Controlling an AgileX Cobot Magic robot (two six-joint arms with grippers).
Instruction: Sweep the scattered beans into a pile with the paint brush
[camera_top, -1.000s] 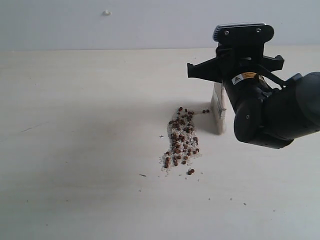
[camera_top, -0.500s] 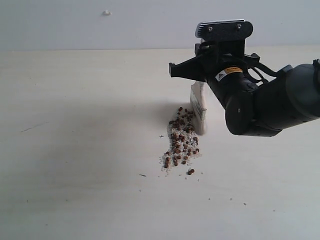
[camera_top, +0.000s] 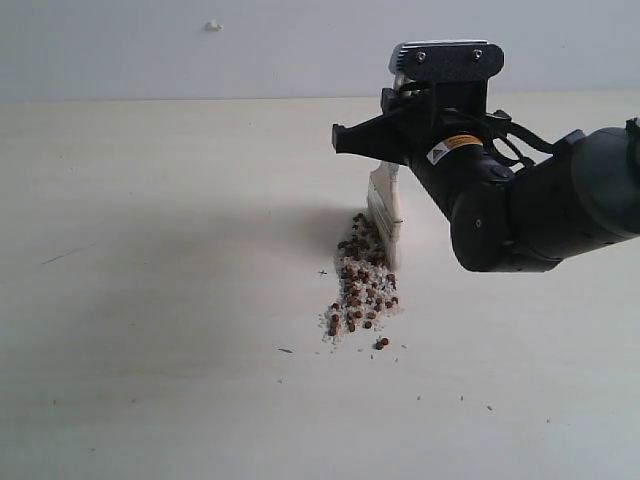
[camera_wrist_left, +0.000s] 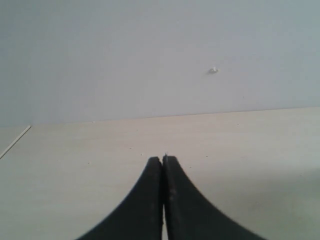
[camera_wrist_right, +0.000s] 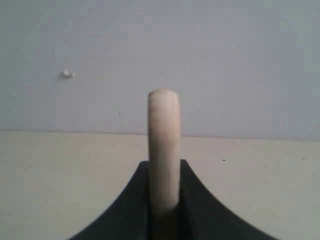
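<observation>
Clamped in right gripper (camera_wrist_right: 164, 165): paint brush (camera_top: 385, 210), bristles touching far edge of beans (camera_top: 362, 285) beneath; left gripper (camera_wrist_left: 163, 159) closed, empty; yellow sticker (camera_top: 452, 145) illegible

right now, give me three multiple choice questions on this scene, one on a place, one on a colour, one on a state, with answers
1. In the exterior view, where is the brush relative to the beans?
A. Upright at their upper right end
B. Lying flat to their left
C. Lying flat far in front of them

2. What colour are the beans?
A. Green
B. Reddish-brown
C. Blue

3. How do the left gripper's jaws stand?
A. Wide open
B. Shut on the brush
C. Shut on nothing

Answers:
1 A, the bristles point down and meet the top right of the beans.
2 B, they show as red-brown dots in the exterior view.
3 C, the left wrist view shows the jaws pressed together with nothing between them.
</observation>
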